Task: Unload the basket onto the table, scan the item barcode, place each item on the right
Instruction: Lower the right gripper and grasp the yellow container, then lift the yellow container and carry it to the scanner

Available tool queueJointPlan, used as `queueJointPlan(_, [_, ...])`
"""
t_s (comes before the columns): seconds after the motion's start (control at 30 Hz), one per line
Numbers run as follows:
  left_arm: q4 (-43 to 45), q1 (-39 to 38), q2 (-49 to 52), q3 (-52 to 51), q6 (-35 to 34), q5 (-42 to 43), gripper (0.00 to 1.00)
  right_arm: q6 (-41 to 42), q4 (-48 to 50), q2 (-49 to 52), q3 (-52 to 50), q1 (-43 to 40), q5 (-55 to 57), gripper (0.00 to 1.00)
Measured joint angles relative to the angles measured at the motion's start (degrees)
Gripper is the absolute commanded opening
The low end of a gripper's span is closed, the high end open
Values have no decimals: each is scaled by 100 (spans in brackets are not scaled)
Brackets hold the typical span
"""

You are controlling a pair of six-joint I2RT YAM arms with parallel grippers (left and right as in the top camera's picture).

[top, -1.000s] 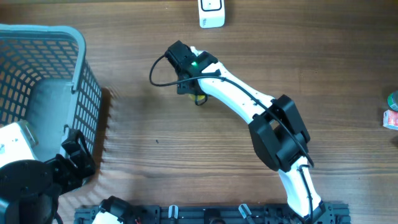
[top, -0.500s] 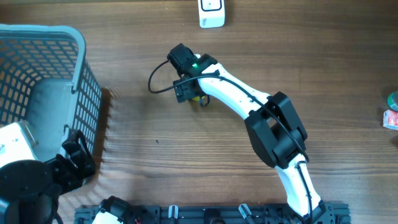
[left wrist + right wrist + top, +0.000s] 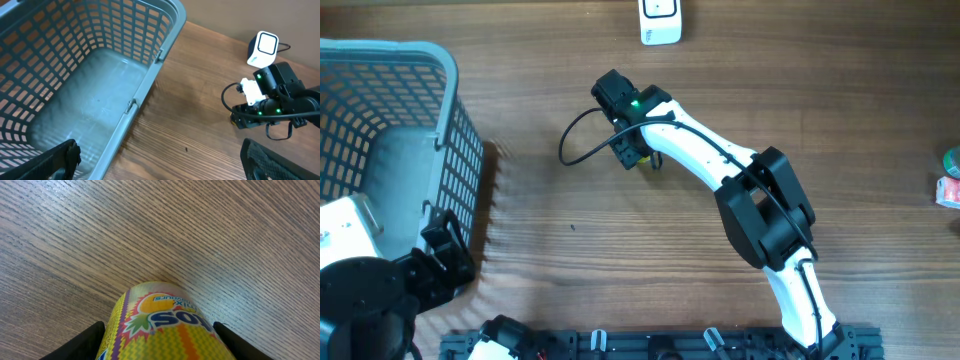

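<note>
The item is a yellow can (image 3: 165, 325) with a colourful printed label, lying on the wooden table; no barcode shows. My right gripper (image 3: 160, 337) is down over it, with a black finger at each side, still closing on the can. From overhead the right gripper (image 3: 634, 150) hides almost all of the can (image 3: 644, 160). The white scanner (image 3: 660, 20) stands at the table's far edge, beyond the right gripper. My left gripper (image 3: 165, 162) hangs wide open and empty near the basket's corner.
A large grey-blue plastic basket (image 3: 450, 90) fills the left side of the table, its rim (image 3: 150, 85) just under my left wrist. Small items (image 3: 950, 185) lie at the right edge. A black cable (image 3: 575, 140) loops beside the right wrist.
My right wrist has turned and shifted slightly down and right over the can, and its fingers have closed in on it. The left arm has not moved.
</note>
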Motion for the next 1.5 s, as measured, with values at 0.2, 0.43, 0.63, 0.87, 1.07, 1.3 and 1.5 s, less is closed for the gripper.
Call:
queueJointPlan(0.2, [2,0,0,0,0,39,100,542,17,0,2,-28,-63,67])
queueJointPlan(0.43, [0,0,0,0,0,39,100,1416,-170,0,74,-387,-960,59])
queueJointPlan(0.63, [2,0,0,0,0,39,100,1823,-404,0,129,-868,-1989,45])
queueJointPlan(0.87, [2,0,0,0,0,42,100,1934,-857,0,129,-1364,-2492,45])
queueJointPlan(1.07, [2,0,0,0,0,44,100,1937,-1362,0,129,-1510,-2702,45])
queueJointPlan(1.3, [0,0,0,0,0,46,100,1705,-2157,0,129,-1572,-3510,46])
queueJointPlan(1.5, [2,0,0,0,0,48,100,1622,-2771,0,131,-1652,-4336,46])
